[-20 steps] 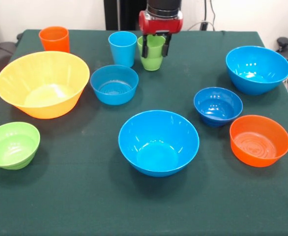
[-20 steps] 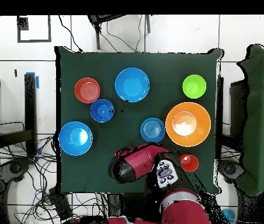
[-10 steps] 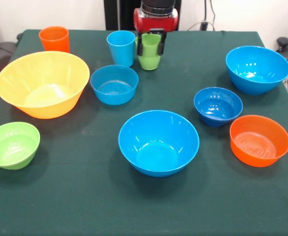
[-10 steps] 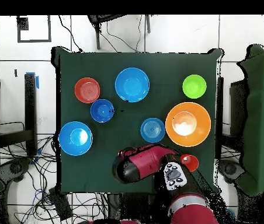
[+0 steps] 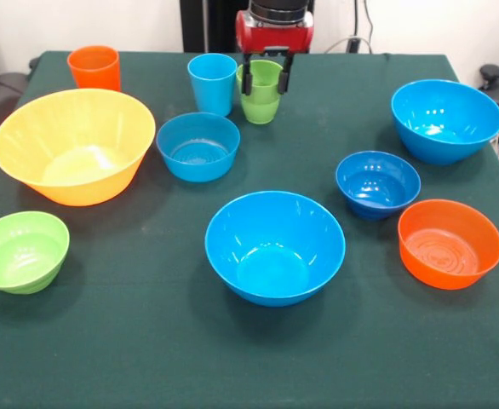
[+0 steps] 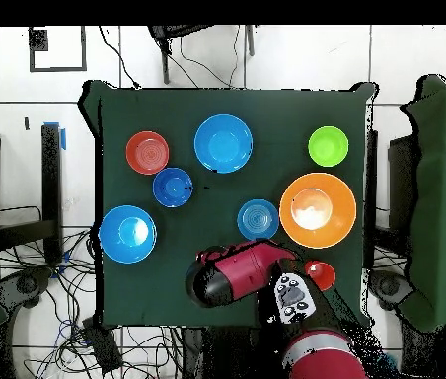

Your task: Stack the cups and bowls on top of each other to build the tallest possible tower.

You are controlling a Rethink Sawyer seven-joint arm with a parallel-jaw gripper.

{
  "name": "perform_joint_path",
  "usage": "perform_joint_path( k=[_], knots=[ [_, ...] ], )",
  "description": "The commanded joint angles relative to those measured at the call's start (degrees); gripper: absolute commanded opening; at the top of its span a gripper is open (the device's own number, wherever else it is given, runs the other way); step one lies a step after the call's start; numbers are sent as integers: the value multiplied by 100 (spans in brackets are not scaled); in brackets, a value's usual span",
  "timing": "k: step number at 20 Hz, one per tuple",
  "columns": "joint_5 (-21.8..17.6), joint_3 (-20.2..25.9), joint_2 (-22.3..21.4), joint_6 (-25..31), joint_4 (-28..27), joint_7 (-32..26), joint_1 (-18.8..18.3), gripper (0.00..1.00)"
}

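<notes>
Table (image 5: pixel 147 358) w/ dark green cloth carries all items, each standing apart. Landmark: big bright blue bowl (image 5: pixel 275 247) near the front-view middle. Left of it, the very large yellow-orange bowl (image 5: pixel 74 145); below that one, a lime green bowl (image 5: pixel 21 251). Behind the landmark, a medium light blue bowl (image 5: pixel 198 146), then light blue cup (image 5: pixel 212 83) and lime green cup (image 5: pixel 261 92); orange cup (image 5: pixel 94 67) far left. Right of the landmark: dark blue bowl (image 5: pixel 377 184), orange bowl (image 5: pixel 450 244), second bright blue bowl (image 5: pixel 446 120).

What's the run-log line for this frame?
tool: around lime green cup, grip unclear | cup: on table | bowls: all apart | tower: none
</notes>
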Motion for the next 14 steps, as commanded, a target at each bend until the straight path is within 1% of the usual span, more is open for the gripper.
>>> perform_joint_path(
  k=[1, 9, 11, 14],
  knots=[
    [252, 575, 28, 651, 73, -75, -15, 100],
    [315, 527, -80, 681, 25, -100, 39, 100],
    [335, 544, -168, 619, 54, -71, 39, 100],
    [306, 554, -224, 348, 95, 63, 79, 100]
  ],
)
